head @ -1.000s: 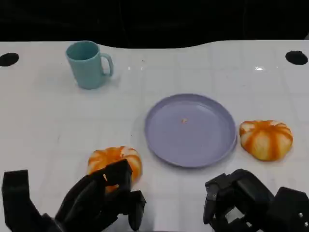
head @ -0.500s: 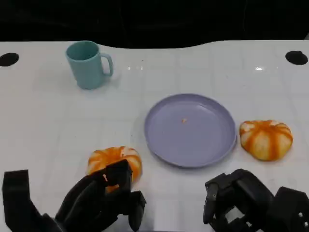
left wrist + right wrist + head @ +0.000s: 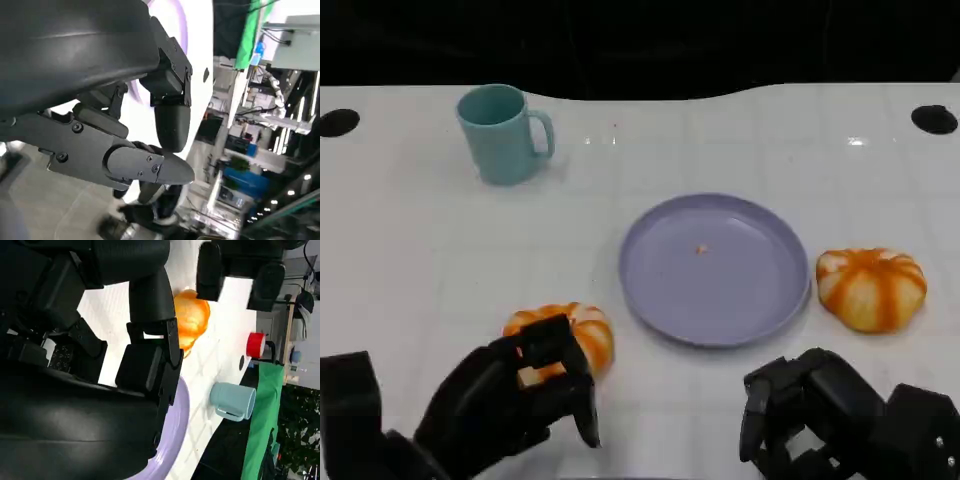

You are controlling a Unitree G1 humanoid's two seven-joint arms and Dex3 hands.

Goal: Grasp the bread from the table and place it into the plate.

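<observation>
- Since my black left hand (image 3: 515, 405) sits at the near edge with its fingers only starting to open and nothing between them, reaching over the round orange-and-white striped bread roll (image 3: 560, 337) just beyond it on the white table (image 3: 410, 260), I judge the main risk is a nudge: fingertips landing on the roll's near side could push it away instead of closing round it.
- My black right hand (image 3: 810, 415) has its fingers curled in on nothing, near the plate's near rim; a careless swing could knock it.
- Carried low, the roll could catch the rim of the shallow round lavender plate (image 3: 715, 268), which lies just beside it.
- A second orange striped roll (image 3: 872, 287) lies just right of the plate, untouched.
- Farthest off stands a light blue ceramic mug (image 3: 503, 133).
- I can read no writing or brand on anything.
</observation>
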